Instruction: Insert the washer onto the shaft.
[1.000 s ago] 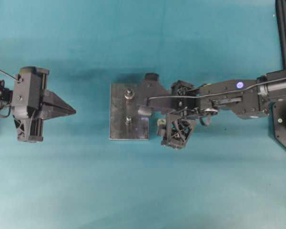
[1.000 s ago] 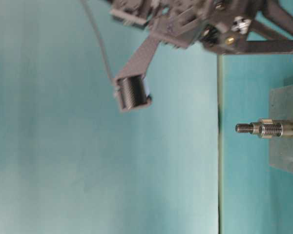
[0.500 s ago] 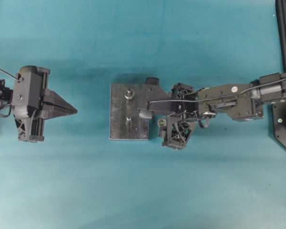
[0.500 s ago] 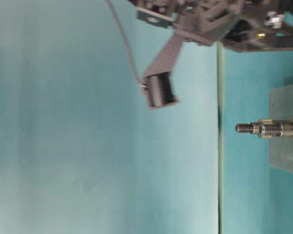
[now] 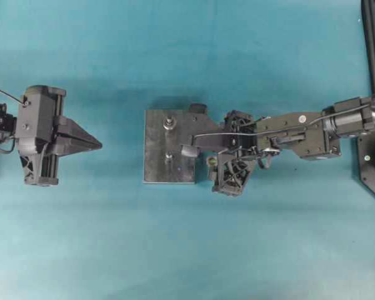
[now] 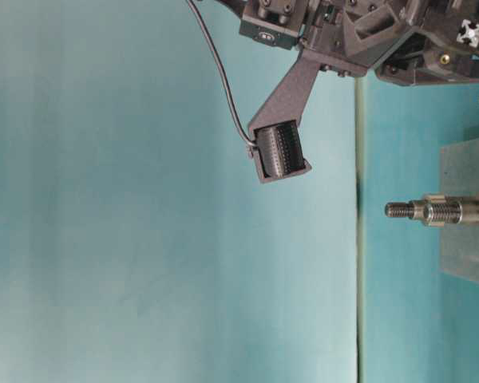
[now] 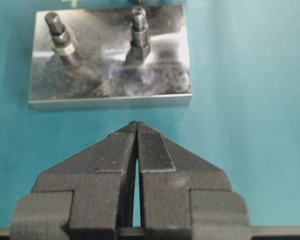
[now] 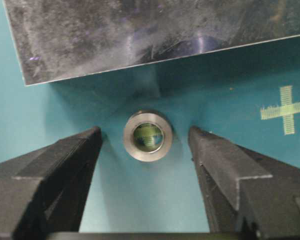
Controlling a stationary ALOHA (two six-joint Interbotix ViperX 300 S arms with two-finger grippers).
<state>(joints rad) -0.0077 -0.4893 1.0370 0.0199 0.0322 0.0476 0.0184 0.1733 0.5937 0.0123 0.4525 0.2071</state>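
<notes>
Right gripper (image 8: 146, 137), jaws spread, straddles the washer (image 8: 147, 135) on the table; overhead, its arm hides this.

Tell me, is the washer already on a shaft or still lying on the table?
Still on the table. The washer lies flat on the teal surface beside the metal plate, between the right gripper fingers, untouched.

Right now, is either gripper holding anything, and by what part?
Nothing is held. The washer lies on the table between the open right gripper fingers; the left gripper is shut, empty.
</notes>
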